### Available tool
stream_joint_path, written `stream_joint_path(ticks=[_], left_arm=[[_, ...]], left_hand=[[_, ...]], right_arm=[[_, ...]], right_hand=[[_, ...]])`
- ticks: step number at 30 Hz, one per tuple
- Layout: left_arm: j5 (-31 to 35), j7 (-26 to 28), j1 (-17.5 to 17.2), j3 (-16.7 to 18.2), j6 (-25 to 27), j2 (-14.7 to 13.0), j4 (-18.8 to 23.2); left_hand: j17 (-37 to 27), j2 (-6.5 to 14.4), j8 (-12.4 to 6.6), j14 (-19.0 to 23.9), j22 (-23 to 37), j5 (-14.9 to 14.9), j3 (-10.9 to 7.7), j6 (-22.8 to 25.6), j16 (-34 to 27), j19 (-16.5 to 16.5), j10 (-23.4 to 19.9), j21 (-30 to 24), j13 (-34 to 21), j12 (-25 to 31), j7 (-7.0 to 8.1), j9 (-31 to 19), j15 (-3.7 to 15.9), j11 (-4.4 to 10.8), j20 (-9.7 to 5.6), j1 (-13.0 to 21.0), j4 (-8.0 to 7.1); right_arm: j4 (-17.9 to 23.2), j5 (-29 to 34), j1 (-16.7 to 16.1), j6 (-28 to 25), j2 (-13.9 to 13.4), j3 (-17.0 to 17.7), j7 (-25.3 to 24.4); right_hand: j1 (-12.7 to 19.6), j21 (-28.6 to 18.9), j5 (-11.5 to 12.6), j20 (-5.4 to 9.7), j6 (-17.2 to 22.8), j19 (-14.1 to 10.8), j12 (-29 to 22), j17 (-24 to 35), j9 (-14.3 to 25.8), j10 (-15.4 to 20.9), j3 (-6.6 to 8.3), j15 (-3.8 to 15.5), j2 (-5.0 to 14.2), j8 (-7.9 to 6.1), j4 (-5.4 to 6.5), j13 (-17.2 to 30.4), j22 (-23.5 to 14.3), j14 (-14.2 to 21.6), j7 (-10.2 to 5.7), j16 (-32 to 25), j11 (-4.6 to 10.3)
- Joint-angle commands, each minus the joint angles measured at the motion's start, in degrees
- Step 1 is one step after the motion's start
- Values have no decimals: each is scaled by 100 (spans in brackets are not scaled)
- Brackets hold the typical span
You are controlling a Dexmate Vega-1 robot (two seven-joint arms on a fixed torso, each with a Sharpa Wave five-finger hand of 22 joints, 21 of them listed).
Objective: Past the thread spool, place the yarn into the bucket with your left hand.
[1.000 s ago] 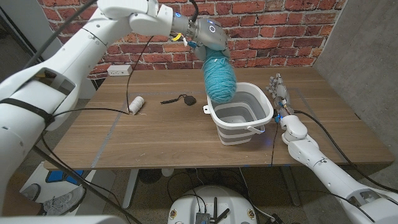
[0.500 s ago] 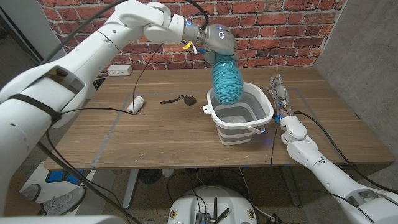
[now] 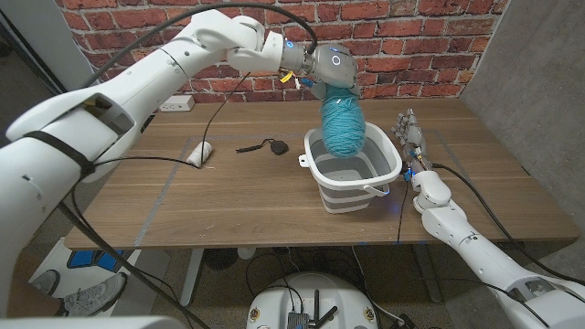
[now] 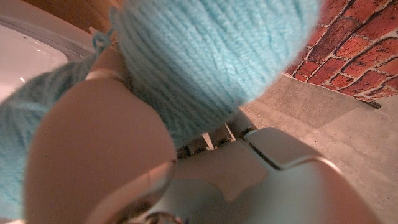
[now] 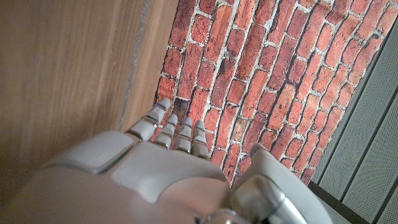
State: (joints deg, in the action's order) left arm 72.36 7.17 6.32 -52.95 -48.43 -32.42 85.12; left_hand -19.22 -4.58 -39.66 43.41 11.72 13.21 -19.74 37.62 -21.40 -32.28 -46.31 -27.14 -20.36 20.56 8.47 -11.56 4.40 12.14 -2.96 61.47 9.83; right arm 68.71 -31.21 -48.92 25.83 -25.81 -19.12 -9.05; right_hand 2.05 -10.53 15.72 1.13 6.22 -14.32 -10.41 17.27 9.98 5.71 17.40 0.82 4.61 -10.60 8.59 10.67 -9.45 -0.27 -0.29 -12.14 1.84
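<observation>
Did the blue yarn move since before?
Yes. The yarn moved toward the robot's right, from above the bucket's left rim to over its inside, held by the left hand.

Right hand (image 5: 163,163) w/ fingers (image 5: 166,132) straight, together, beside wood table (image 5: 62,74); brick wall (image 5: 261,74) behind.

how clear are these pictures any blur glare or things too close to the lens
Head view: evenly lit and sharp, the teal yarn hanging over the bucket. Left wrist view: the yarn and left robot hand sit so close that they look soft and oversized. Right wrist view: brick wall crisp, right robot hand slightly soft.
</observation>
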Motion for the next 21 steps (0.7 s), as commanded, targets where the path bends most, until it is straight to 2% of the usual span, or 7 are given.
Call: stream_joint_path(ticks=[1, 5, 15, 21], left_arm=[[694, 919, 364, -762, 442, 182, -276], [711, 1024, 477, -950, 498, 272, -398], [935, 1421, 580, -1368, 697, 358, -366], [938, 1392, 622, -1495, 736, 394, -306]], left_hand=[[-27, 851, -21, 54, 16, 18, -15, 111, -25, 25, -63, -30, -33, -8, 56, -31, 943, 3, -848, 294, -5], [-36, 847, -22, 56, 17, 20, -13, 118, -19, 28, -70, -39, -41, -16, 61, -34, 942, 4, -848, 298, -4], [-60, 842, -10, 59, 19, 24, -10, 95, -2, 46, -84, -60, -61, -38, 81, -38, 942, 6, -848, 308, -3], [-72, 839, -6, 51, 19, 27, -7, 93, 14, 66, -92, -70, -75, -51, 75, -40, 943, 6, -848, 308, -6]], right_arm=[[-18, -56, -45, 139, 6, 43, 57], [-43, -69, -48, 185, -3, 57, 97], [-125, -110, -50, 284, 21, 85, 155], [-163, -149, -61, 304, 22, 93, 207]], right_hand=[[-51, -23, 1, 20, 26, -20, -54, 19, 19, -2, 34, -4, 314, -25, 4, 11, -13, -41, 10, -25, -3], [-51, -24, 0, 26, 37, -23, -55, 17, 19, -1, 37, -10, 313, -29, 3, 11, -13, -41, 15, -25, 5], [-52, -25, -1, 23, 35, -27, -55, 13, 19, -1, 45, -8, 312, -28, 3, 11, -13, -35, 18, -28, 8], [-51, -25, -2, 24, 37, -27, -54, 11, 19, -4, 49, -10, 310, -28, 1, 11, -13, -34, 14, -29, 1]])
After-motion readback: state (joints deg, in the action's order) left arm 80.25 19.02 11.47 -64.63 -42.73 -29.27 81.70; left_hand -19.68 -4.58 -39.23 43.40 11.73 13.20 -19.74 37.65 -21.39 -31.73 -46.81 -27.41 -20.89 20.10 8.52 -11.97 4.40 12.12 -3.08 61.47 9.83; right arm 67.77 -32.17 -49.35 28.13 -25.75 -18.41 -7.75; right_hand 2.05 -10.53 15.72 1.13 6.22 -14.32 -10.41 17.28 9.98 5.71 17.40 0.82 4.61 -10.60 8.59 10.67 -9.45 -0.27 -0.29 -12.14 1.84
